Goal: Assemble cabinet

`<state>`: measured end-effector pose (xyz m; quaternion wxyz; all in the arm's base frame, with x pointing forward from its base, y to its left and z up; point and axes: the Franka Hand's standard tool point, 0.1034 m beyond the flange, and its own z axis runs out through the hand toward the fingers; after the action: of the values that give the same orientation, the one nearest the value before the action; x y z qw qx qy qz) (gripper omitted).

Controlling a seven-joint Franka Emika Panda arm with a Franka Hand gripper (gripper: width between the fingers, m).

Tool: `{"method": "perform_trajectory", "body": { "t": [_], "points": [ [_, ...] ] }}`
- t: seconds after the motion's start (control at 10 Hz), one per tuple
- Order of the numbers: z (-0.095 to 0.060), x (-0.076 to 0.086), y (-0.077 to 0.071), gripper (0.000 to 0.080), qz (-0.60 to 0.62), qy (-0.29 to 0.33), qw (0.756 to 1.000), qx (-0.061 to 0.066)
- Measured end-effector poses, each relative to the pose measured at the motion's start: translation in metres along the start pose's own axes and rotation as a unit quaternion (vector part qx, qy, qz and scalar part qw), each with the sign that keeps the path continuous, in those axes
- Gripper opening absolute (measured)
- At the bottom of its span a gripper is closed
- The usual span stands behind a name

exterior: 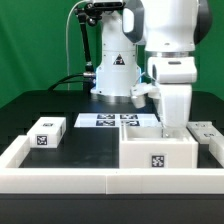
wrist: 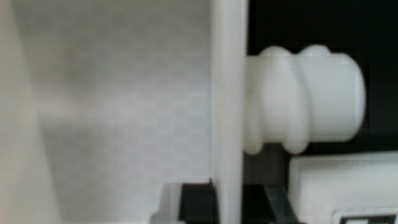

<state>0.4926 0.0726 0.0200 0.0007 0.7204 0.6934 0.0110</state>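
The white cabinet body stands at the front right of the table, with a tag on its front face. My gripper comes down from above onto its top rear edge. In the wrist view a thin white wall of the body runs between my two dark fingers, which sit against it on both sides. My gripper is shut on that wall. A small white block with tags lies at the exterior view's left.
The marker board lies behind the body, in front of the robot base. Another white tagged piece sits at the far right. A ribbed round white piece shows beside the wall. A low white rim edges the table.
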Motion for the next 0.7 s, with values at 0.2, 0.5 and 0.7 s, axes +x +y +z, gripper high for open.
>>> {"method": "perform_trajectory", "body": {
  "t": [0.2, 0.5, 0.7],
  "points": [
    [0.000, 0.019, 0.006, 0.0038, 0.003, 0.002, 1.000, -0.005],
    [0.001, 0.048, 0.015, 0.0037, -0.004, 0.006, 1.000, -0.013],
    [0.000, 0.049, 0.016, 0.0038, -0.006, 0.001, 1.000, -0.005]
  ]
}}
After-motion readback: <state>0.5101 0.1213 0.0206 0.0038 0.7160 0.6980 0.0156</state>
